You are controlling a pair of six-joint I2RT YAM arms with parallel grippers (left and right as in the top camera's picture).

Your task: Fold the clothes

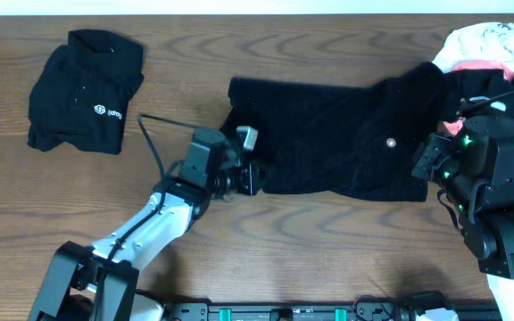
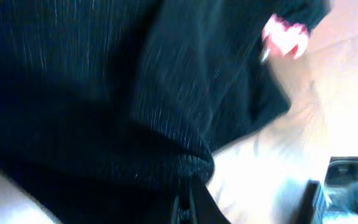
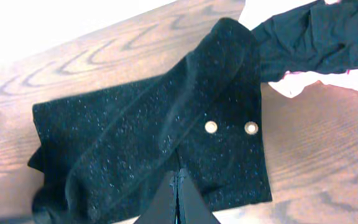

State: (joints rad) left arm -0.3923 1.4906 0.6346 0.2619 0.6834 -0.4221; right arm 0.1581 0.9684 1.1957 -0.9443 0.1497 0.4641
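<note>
Table [image 1: 328, 241]: black garment [image 1: 346, 134], folded shirt [image 1: 83, 94], pile [image 1: 493, 45]

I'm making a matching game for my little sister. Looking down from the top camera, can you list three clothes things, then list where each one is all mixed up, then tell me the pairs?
Things:
1. folded black shirt with a white logo
2. sparkly black garment, spread out
3. pink and white clothes pile

Places:
A. top right corner
B. far left
C. in the middle

Pairs: 1-B, 2-C, 3-A
</note>
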